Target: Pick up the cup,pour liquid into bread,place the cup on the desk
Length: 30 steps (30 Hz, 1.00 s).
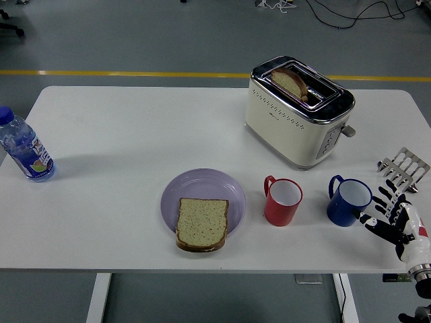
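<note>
Reaching in over the table's right end, near its front edge, the right hand has its fingers spread and loose, gripping nothing; its fingertips lie just beside the blue cup, and whether they already touch its wall cannot be told. The left hand is out of view.

The blue cup stands upright toward the table's front right, its handle turned to the left, away from the hand. Left of it, apart, stands a red cup, also upright. Further left along the front edge a slice of bread lies on a purple plate, overhanging its near rim. Behind the cups sits a cream toaster with another slice in its slot, a metal rack lies at the right edge, and a water bottle stands at the far left edge.

The step in hand looks like the approach to the pickup, with the blue cup the likely target. Next the fingers need to wrap the cup's body and tighten before any lift, keeping it level for the carry past the red cup to the bread.
</note>
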Tool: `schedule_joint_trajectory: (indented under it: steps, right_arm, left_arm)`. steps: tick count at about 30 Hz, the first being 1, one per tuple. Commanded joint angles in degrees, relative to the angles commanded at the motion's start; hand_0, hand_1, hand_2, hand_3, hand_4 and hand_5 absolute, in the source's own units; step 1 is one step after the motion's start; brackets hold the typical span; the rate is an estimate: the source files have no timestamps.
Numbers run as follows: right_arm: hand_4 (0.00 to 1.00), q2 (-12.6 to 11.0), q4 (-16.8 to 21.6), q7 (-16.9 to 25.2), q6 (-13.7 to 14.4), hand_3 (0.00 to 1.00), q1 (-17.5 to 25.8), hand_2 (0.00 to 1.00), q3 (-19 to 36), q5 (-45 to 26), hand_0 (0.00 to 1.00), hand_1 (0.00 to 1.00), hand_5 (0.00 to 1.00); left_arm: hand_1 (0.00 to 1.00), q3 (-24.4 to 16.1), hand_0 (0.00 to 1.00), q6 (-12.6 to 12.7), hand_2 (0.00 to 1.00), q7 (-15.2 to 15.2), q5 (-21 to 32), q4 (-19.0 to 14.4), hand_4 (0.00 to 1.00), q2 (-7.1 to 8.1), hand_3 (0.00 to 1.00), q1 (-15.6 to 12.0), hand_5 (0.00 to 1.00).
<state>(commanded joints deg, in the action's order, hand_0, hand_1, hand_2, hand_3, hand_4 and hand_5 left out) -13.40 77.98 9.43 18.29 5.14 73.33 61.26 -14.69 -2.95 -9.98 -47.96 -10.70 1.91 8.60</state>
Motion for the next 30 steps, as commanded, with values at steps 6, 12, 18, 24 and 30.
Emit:
schedule_joint_trajectory:
  steps: [6, 12, 18, 24, 30]
  right_arm:
    - [0.998, 0.5, -1.8, -0.2, 0.0, 0.978, -1.8, 0.938, -1.9, 0.4, 0.906, 0.847, 0.106]
    - [0.998, 0.7, -3.4, -0.4, 0.0, 0.977, -2.9, 0.935, -3.0, 0.3, 0.906, 0.846, 0.110]
    - [0.998, 1.4, -5.7, -0.3, 1.0, 0.976, -4.8, 0.935, -3.5, 0.8, 0.907, 0.844, 0.111]
    - [0.998, 1.8, -7.4, -0.4, 1.1, 0.972, -6.0, 0.934, -4.3, 0.6, 0.908, 0.840, 0.111]
    - [0.998, 2.1, -8.5, -0.1, 1.3, 0.962, -6.9, 0.934, -5.0, 0.2, 0.908, 0.839, 0.106]
  left_arm:
    - [0.739, 0.0, 0.670, 0.0, 0.740, 0.0, 0.1, 0.0, 0.397, -0.05, 0.634, 0.1, 0.998]
    - [0.739, -0.1, 0.670, -0.1, 0.739, 0.0, 0.2, 0.0, 0.397, -0.04, 0.635, 0.1, 0.998]
    - [0.738, -0.1, 0.670, -0.1, 0.740, -0.1, 0.2, 0.0, 0.397, -0.01, 0.634, 0.3, 0.998]
    - [0.739, -0.1, 0.670, -0.1, 0.740, -0.1, 0.3, 0.0, 0.397, -0.02, 0.634, 0.4, 0.998]
    - [0.739, -0.1, 0.670, -0.1, 0.740, 0.0, 0.3, 0.0, 0.398, -0.06, 0.634, 0.4, 0.998]
